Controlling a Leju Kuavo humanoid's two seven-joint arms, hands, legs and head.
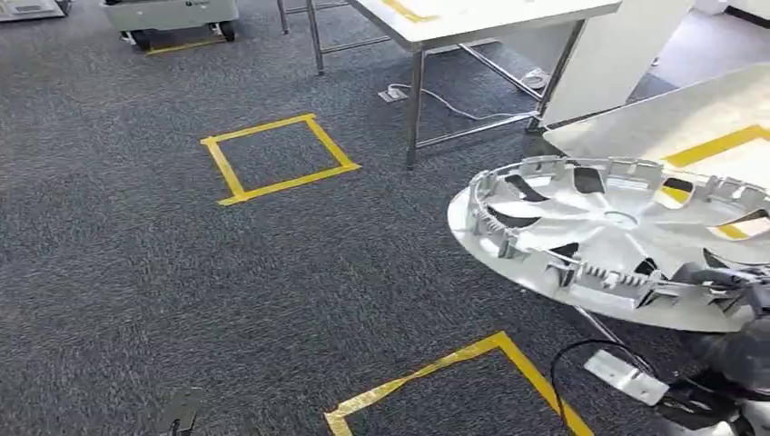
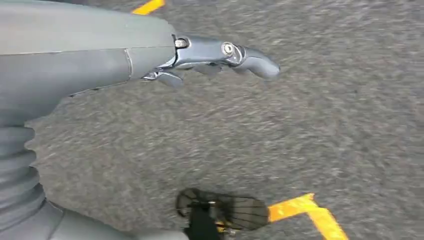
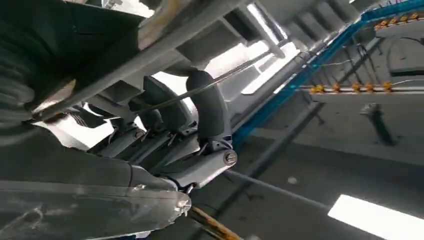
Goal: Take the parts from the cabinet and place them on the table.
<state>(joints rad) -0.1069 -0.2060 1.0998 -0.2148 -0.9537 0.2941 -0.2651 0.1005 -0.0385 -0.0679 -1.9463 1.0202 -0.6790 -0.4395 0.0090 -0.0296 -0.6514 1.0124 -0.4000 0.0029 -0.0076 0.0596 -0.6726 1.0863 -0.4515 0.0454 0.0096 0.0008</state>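
right robot hand [image 1: 726, 282] clamped on hubcap [image 1: 617, 241] rim at its 4 o'clock | hubcap level, over floor | tabletop [image 1: 672, 123] edge at hubcap's 1 o'clock, near | left robot hand [image 2: 210, 55] hanging, fingers apart, empty

Below me lies grey carpet [image 1: 136, 263] marked with a yellow tape square [image 1: 277, 156]. Beyond it I see a wheeled cart [image 1: 171, 16] and a white cable [image 1: 449, 104].
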